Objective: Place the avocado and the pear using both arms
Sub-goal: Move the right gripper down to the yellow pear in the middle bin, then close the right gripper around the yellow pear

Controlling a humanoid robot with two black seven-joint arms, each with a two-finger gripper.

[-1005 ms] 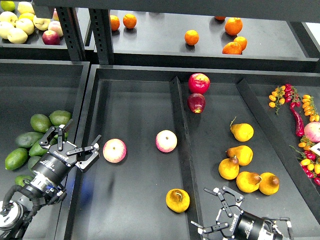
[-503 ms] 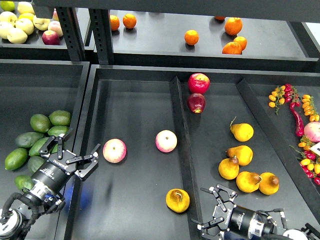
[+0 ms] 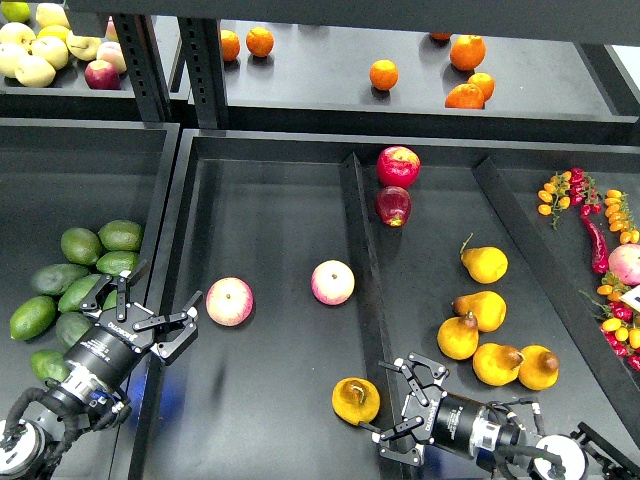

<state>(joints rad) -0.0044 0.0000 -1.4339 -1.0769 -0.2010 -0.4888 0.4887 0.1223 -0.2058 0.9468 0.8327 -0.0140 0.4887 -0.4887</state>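
Observation:
The pear, squat and yellow-orange with a brown blotch, lies at the front of the middle bin. My right gripper is open just to its right, jaws turned toward it, not closed on it. Several dark green avocados are piled in the left bin; I cannot tell which one is the task's. My left gripper is open and empty over the wall between the left and middle bins, beside the pile's right edge and left of a pink-red apple.
A second pink-red apple lies mid-bin. Two red apples sit by the divider. Several more pears lie in the right bin. Oranges are on the back shelf, chillies and small tomatoes at far right.
My right gripper has moved left and down to the pear's side. My left gripper has drawn back and down a little, still open.

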